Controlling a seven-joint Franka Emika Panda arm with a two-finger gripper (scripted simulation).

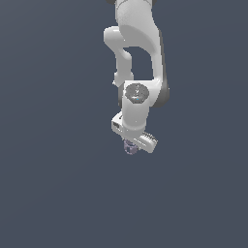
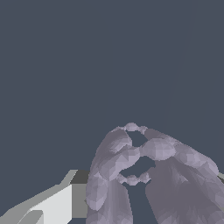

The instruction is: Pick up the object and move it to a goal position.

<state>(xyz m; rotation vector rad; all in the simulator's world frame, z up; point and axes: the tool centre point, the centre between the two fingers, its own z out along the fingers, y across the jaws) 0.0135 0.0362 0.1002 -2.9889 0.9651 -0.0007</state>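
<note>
on the exterior view's left there is only bare grey ground; at the centre my arm (image 1: pixel 138 58) hangs down, and the object (image 1: pixel 129 146) peeks out just under my gripper (image 1: pixel 133 143). in the wrist view one finger (image 2: pixel 52 205) shows beside the pale purple object (image 2: pixel 144 179), which fills the space right up against it, so i judge i am pinching it, though the second finger is hidden. the shape is lumpy with holes, so my hold may be shallow: a quick swing could let it twist or drop.
</note>
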